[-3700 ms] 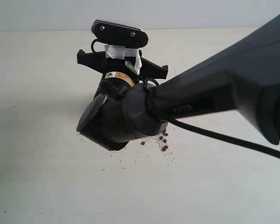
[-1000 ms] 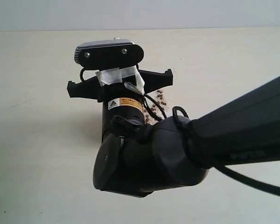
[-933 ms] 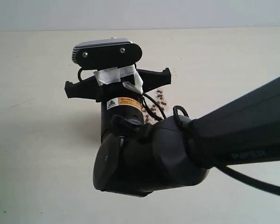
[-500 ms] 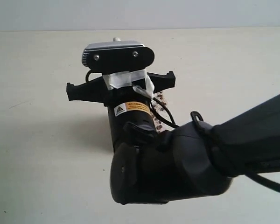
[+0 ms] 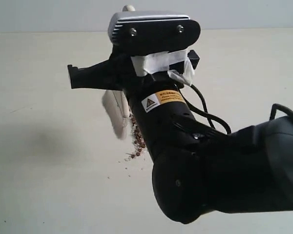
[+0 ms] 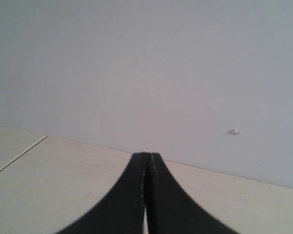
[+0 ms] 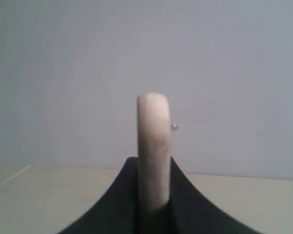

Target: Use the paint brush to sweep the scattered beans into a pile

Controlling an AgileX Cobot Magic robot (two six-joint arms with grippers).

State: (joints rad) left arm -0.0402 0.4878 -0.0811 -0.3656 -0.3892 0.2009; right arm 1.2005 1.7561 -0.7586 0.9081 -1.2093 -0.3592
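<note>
My right gripper is shut on the paint brush, whose white handle stands edge-on between the jaws. In the exterior view the right arm fills the middle. The brush's pale bristles hang down to the left of the wrist, and the handle's end pokes out above the wrist camera. A dense strip of reddish-brown beans lies on the table just beside the bristles, partly hidden behind the arm. The left gripper is shut with nothing in it and faces the wall.
Fine white crumbs are strewn just below the beans. The pale table stretches to the left and front, with a grey wall behind. The right arm's bulky elbow and cable cover the lower right.
The right wrist has risen and swung rightward, closer to the exterior camera. The bristles now show left of the wrist, and the beans appear below it instead of behind the cable.
</note>
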